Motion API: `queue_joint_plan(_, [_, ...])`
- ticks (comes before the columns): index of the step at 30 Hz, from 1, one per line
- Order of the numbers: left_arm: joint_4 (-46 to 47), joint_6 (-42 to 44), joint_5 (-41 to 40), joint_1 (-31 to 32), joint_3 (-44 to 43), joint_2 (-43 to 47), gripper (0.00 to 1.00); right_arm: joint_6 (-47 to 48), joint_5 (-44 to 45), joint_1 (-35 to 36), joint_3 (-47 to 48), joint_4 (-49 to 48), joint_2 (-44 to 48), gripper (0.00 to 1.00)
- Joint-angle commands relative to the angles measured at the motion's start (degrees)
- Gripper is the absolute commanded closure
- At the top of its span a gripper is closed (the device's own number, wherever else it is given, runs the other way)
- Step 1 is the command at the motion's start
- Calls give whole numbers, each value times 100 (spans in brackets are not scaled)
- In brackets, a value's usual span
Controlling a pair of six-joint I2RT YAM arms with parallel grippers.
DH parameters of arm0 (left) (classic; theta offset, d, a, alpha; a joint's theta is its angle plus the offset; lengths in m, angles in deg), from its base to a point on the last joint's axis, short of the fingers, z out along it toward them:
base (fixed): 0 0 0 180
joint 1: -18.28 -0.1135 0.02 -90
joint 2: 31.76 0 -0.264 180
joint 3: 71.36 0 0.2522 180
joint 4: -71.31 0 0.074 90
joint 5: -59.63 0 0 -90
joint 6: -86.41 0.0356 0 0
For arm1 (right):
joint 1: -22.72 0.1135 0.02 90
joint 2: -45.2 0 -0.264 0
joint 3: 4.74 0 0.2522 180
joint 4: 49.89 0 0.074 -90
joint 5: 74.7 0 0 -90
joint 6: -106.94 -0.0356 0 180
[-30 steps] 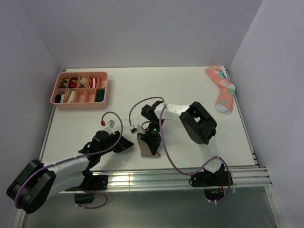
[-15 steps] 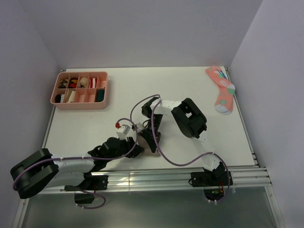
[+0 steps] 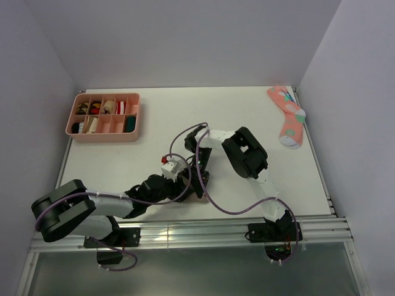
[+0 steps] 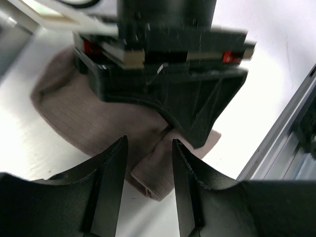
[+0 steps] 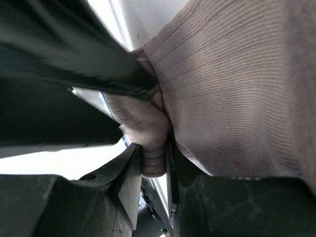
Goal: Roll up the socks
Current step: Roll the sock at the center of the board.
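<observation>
The sock (image 4: 64,116) lies on the desk (image 3: 247,117) near its front edge, between the two arms. The right jaws are clamped on a bunched fold of it. The left jaws stand open astride the folded end, gripping nothing.

Risk: if the right jaws release before the left jaws close, the fold will likely spring loose. An off-centre closure may catch one layer only.

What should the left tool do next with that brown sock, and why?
Probably ease forward a little and close on the folded end. The left tool stands open, with the folded end of the brown sock showing between its fingers, while the right tool pinches a fold of the same sock, holding it in place.
</observation>
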Motion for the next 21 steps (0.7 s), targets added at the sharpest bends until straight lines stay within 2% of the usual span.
queue_joint_plan(1, [442, 295, 358, 33, -179, -256, 53, 226, 536, -61, 2, -337, -221, 71])
queue_joint_plan(10, [881, 163, 815, 33, 40, -415, 52, 199, 501, -96, 2, -372, -203, 71])
queue_joint_plan(14, [750, 190, 1026, 33, -29, -493, 52, 182, 519, -96, 11, -390, -212, 71])
queue_joint_plan(21, [697, 85, 939, 33, -118, -801, 54, 103, 536, -87, -15, -433, -159, 70])
